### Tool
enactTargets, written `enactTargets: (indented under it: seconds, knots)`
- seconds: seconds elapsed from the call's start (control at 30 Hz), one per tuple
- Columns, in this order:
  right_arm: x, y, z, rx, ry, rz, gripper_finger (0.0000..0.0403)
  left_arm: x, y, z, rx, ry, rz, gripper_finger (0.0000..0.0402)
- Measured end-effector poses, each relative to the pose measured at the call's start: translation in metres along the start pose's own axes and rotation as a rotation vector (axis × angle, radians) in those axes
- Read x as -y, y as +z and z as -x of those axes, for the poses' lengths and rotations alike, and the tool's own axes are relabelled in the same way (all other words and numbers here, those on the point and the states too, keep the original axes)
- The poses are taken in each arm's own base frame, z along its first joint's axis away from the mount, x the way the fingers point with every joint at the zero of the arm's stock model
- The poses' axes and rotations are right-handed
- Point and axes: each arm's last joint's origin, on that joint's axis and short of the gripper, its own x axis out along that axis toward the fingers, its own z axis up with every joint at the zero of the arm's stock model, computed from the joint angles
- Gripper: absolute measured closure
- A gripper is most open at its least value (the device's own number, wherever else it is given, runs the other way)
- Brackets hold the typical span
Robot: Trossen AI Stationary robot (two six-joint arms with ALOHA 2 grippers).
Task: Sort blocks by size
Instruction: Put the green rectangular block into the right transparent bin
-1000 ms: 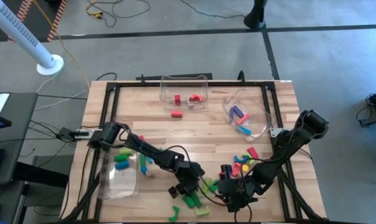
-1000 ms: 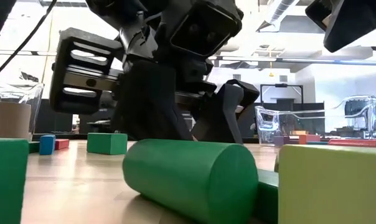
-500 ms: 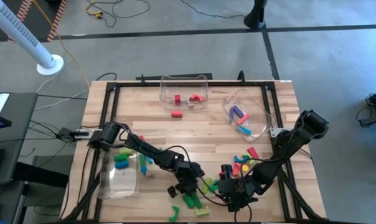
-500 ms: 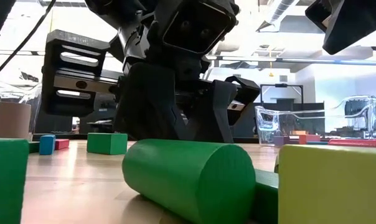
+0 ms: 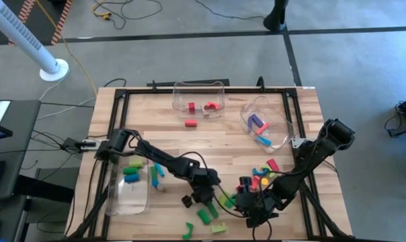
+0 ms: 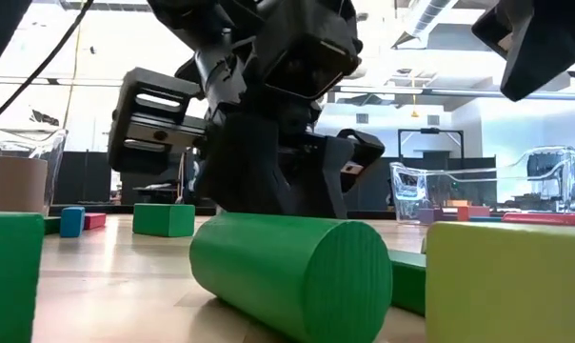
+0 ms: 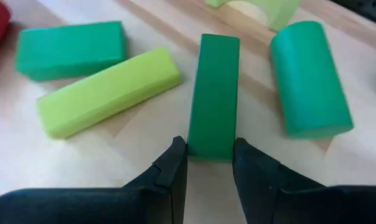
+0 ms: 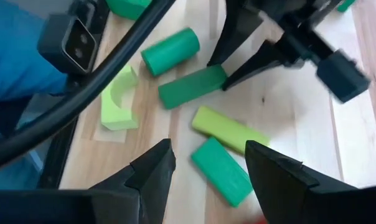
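Note:
A dark green bar block lies on the wooden table near its front edge, and my left gripper is shut on its near end. Beside the bar lie a lime bar, a green block and a green cylinder. From above, my left gripper is at the table's front middle. Just to its right my right gripper hangs open over a green block and the lime bar, touching nothing. My left gripper pinches the dark green bar's end between its two fingers, one on each long side. The fingers slant down from the table's far side and lie along the bar. The bar lies flat on the table, pointing away from the gripper.
A lime arch lies near the cylinder. A heap of mixed blocks sits at the right. Clear bins stand at the left, at the far middle and at the far right, each with some blocks inside.
My left gripper has shut on the dark green bar and has shifted a little toward the table's far side. The green cylinder beside it has turned slightly on the table.

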Motion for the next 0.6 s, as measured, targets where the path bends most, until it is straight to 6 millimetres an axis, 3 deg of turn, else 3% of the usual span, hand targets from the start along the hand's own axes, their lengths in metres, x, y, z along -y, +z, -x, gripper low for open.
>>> enactTargets:
  seconds: [0.2, 0.6]
  knots:
    - [0.005, 0.002, -0.002, -0.006, -0.016, -0.012, 0.0173, -0.004, -0.001, 0.017, -0.051, 0.016, 0.005, 0.0298]
    - [0.014, 0.007, -0.006, -0.004, -0.036, -0.036, 0.0173, -0.008, 0.011, 0.08, -0.1, 0.058, 0.028, 0.0299]
